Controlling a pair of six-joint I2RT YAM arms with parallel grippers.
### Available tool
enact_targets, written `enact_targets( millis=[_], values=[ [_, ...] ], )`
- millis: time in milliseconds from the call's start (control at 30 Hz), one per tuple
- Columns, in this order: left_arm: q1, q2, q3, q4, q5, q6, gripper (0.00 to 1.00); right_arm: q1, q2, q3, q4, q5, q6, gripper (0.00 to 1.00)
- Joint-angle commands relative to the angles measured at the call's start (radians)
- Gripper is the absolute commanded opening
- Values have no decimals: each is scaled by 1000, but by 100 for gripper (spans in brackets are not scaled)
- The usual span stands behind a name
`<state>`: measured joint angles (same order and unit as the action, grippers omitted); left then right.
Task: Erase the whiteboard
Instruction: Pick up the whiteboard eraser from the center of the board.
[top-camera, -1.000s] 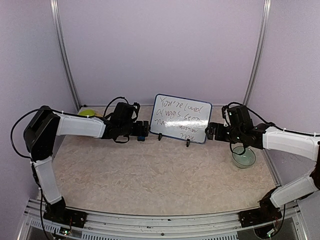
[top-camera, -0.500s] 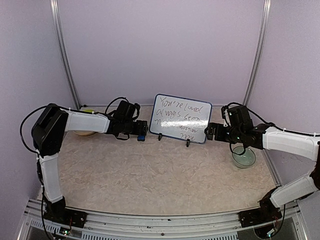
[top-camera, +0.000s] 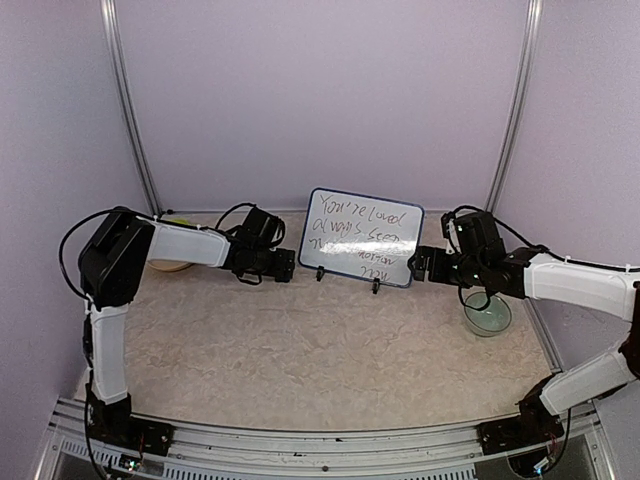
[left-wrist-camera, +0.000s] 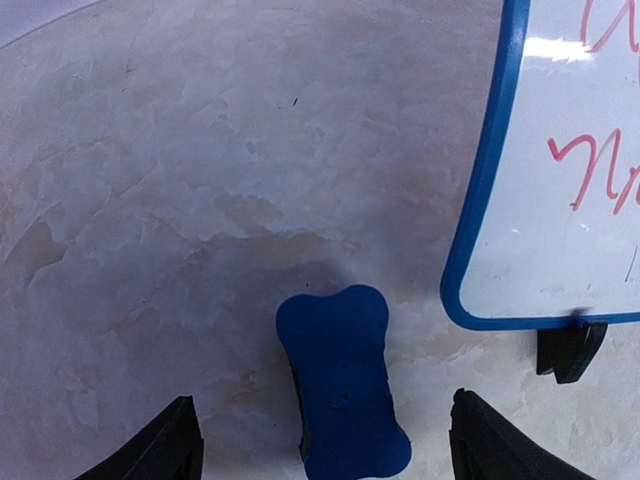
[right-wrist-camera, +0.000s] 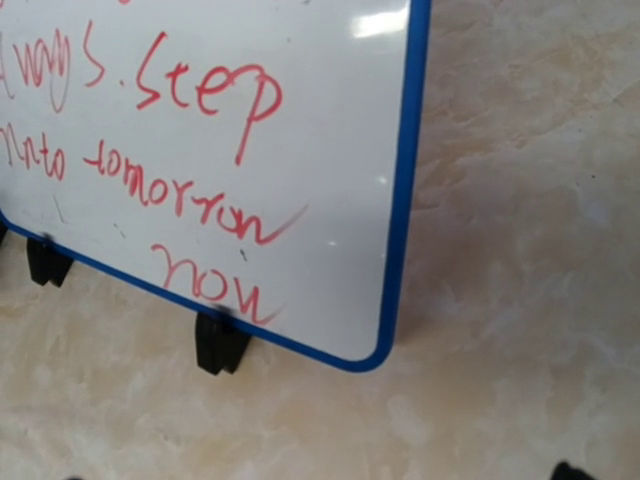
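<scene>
The whiteboard (top-camera: 362, 237) stands upright on black legs at the back of the table, with red handwriting across it (right-wrist-camera: 200, 150). Its left lower corner shows in the left wrist view (left-wrist-camera: 560, 200). A small blue eraser block (left-wrist-camera: 343, 380) lies flat on the table just left of the board. My left gripper (top-camera: 288, 265) hangs over it, open, with a fingertip (left-wrist-camera: 165, 445) on either side and neither touching. My right gripper (top-camera: 418, 263) stands open at the board's lower right corner with nothing between its fingers.
A greenish glass bowl (top-camera: 487, 313) sits on the table under my right forearm. A pale dish (top-camera: 168, 265) lies at the back left, half hidden by my left arm. Metal posts (top-camera: 130, 110) and purple walls close in the back and sides.
My left arm has reached further right and lower over the blue eraser block, and its jaws have narrowed a little. The right arm and the whiteboard have not moved.
</scene>
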<state>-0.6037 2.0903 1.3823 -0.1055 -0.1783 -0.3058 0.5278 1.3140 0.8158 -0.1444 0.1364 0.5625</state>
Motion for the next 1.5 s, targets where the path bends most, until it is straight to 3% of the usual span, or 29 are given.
enact_targets(
  millis=[0, 500, 933, 1233, 1467],
  values=[
    [-1, 44, 57, -29, -55, -2, 81, -5, 14, -13, 13, -6, 2, 100],
    [-20, 120, 145, -79, -94, -2, 65, -6, 29, -6, 10, -8, -2, 100],
    [-34, 146, 164, -98, -110, -6, 59, -6, 47, 15, 7, -11, -9, 100],
    [-34, 150, 172, -95, -113, -4, 46, -5, 53, 15, 12, -16, -3, 100],
    [-32, 144, 166, -87, -120, -4, 28, -5, 68, 13, 21, -49, -14, 100]
  ],
)
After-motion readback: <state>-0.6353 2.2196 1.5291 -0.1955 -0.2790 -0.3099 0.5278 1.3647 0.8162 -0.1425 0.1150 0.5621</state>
